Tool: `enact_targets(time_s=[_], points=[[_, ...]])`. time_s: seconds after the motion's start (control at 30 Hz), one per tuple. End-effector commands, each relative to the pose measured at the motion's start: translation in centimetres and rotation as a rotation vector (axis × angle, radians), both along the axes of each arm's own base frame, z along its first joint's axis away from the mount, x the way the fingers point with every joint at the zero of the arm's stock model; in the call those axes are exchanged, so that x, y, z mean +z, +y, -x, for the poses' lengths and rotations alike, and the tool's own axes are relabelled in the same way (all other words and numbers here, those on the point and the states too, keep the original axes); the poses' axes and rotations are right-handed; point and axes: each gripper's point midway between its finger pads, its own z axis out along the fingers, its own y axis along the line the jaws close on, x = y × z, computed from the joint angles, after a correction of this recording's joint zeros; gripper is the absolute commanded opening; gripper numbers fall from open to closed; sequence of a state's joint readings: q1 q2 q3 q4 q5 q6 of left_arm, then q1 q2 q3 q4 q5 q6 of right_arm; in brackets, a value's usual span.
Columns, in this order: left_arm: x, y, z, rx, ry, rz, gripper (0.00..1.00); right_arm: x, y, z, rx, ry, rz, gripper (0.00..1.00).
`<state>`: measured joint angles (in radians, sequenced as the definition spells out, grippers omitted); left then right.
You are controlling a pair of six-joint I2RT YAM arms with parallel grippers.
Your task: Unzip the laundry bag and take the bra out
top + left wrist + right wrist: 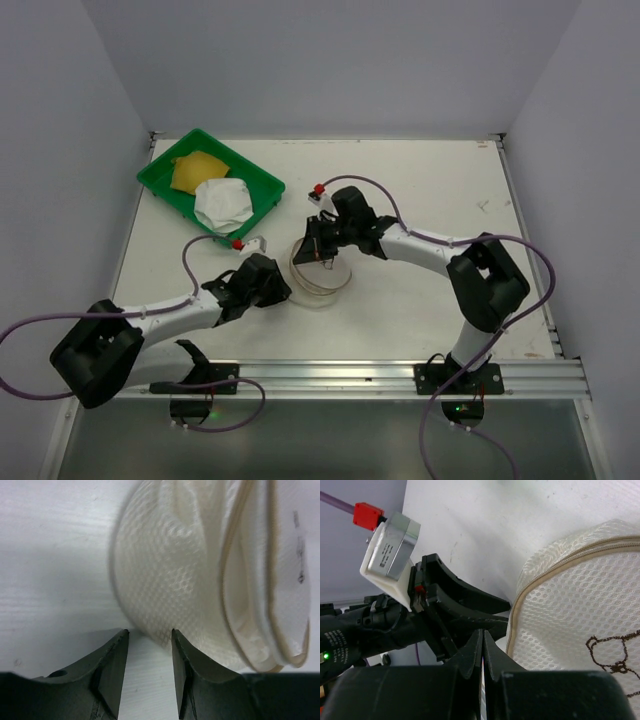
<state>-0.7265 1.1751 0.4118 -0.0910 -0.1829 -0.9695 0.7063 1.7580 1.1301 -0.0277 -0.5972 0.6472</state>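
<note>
Laundry bag (320,278) sits mid-table (430,180) between both pincers. The left gripper (147,635) is just short of the bag's side, its jaws parted with bare tabletop between them. The right gripper (483,641) is pressed shut beside the rim; whether it pinches anything thin I cannot tell. The bag is white honeycomb mesh with beige zipper tape (560,565) and a brown bear outline (612,655). Two cloths (215,192), mustard and white, lie in the green tray (150,183), well apart from both.
</note>
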Motion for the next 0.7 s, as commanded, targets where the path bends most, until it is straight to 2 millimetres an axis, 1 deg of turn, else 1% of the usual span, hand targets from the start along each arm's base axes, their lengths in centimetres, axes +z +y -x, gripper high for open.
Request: enact_targets(time_s=[0.0,0.03,0.07,0.1,0.23,0.3,0.33,0.37,0.4,0.43,0.47,0.5,0.53,0.57,0.6,0.63,0.67], points=[[1.2,-1.4,-2.8,0.008,-0.09,0.024,0.44,0.8,0.1,0.7,0.022,-0.02,-0.044,0.0],[1.2,-1.8,-3.0,0.004,-0.088,0.037,0.43,0.6,0.2,0.7,0.025,-0.017,-0.048,0.0],[0.8,-2.2,-2.9,-0.005,-0.072,0.043,0.43,0.1,0.2,0.8,0.028,-0.005,-0.045,0.0],[1.2,-2.8,-3.4,-0.007,-0.09,0.073,0.42,-0.5,0.3,1.0,0.036,0.015,-0.04,0.0],[1.6,-4.0,-3.2,-0.034,-0.089,0.136,0.41,-1.3,0.1,1.0,0.018,0.027,-0.032,0.0],[2.0,-3.8,-2.8,-0.034,-0.089,0.146,0.41,-1.1,-0.1,0.9,0.006,0.011,-0.021,0.0],[2.1,-3.6,-2.6,-0.032,-0.09,0.146,0.42,-0.4,-0.5,0.6,-0.011,-0.018,-0.014,0.01],[2.7,-3.1,-2.5,-0.023,-0.105,0.146,0.43,0.0,-0.6,0.6,-0.016,-0.032,-0.007,0.04],[3.1,-2.8,-2.4,-0.016,-0.117,0.145,0.46,0.1,-1.0,0.6,-0.024,-0.033,0.015,0.13],[3.5,-2.6,-2.5,-0.009,-0.126,0.139,0.47,0.4,-1.3,0.5,-0.028,-0.051,0.031,0.18],[4.8,-2.2,-2.8,0.006,-0.16,0.145,0.49,1.7,-1.4,-0.1,-0.048,-0.087,0.03,0.23],[4.8,-1.7,-2.5,0.017,-0.153,0.127,0.52,2.1,-1.6,-0.3,-0.056,-0.102,0.039,0.3],[4.6,-1.0,-2.2,0.024,-0.139,0.098,0.53,2.8,-1.9,-0.5,-0.063,-0.118,0.056,0.39],[6.0,-0.7,-2.6,0.042,-0.171,0.103,0.54,3.9,-2.4,-0.9,-0.091,-0.155,0.066,0.44],[5.8,0.0,-2.2,0.047,-0.155,0.072,0.55,4.6,-2.8,-1.1,-0.11,-0.178,0.075,0.48],[6.2,0.4,-2.2,0.058,-0.16,0.059,0.56,5.2,-3.4,-1.3,-0.131,-0.2,0.095,0.56],[7.2,1.2,-2.2,0.079,-0.176,0.042,0.56,6.8,-4.2,-1.6,-0.165,-0.241,0.093,0.61]])
